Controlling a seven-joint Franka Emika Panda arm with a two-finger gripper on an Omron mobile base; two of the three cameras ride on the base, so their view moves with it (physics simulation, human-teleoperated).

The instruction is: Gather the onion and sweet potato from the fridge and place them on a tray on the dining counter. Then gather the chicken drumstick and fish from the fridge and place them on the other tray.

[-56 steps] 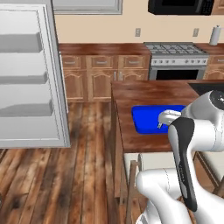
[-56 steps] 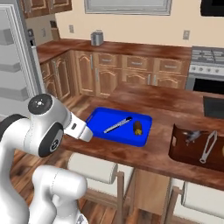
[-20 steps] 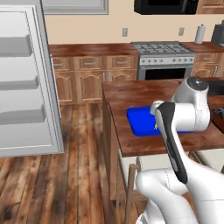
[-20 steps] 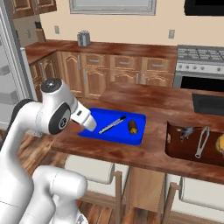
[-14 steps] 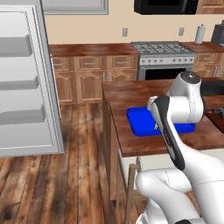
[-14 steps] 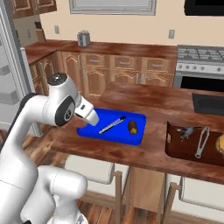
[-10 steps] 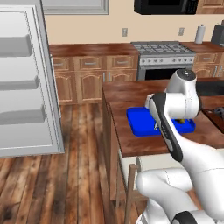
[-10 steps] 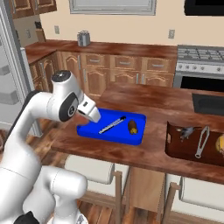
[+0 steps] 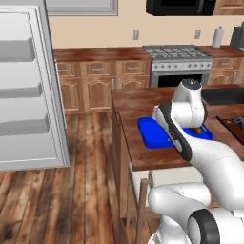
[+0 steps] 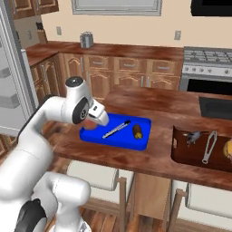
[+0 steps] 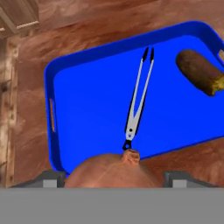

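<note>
The bright blue tray [image 11: 49, 109] lies on the dining counter [image 10: 158, 156]. In it are the dark brown sweet potato [image 11: 199, 72] at the far right end and a pair of silver tongs [image 11: 138, 96] in the middle. My gripper [image 11: 113, 177] hovers over the tray's near left end, shut on the round orange-brown onion [image 11: 111, 173], which sits between the two tips. From the right base view, the gripper [image 10: 96, 121] holds the onion [image 10: 92, 126] just above the tray [image 10: 136, 144], left of the sweet potato [image 10: 137, 131]. The fridge [image 9: 28, 95] stands open at the left.
A dark brown tray with tongs and other things sits on the counter right of the blue one. Pale stools [image 10: 95, 176] stand under the counter's near edge. The stove [image 9: 176, 52] and wall cabinets [image 10: 131, 68] lie beyond. Wooden floor separates the fridge from the counter.
The base has driven a little since the oldest frames, shifting both views. Over the last second the arm has swung further over the tray's left end, the onion still in the gripper.
</note>
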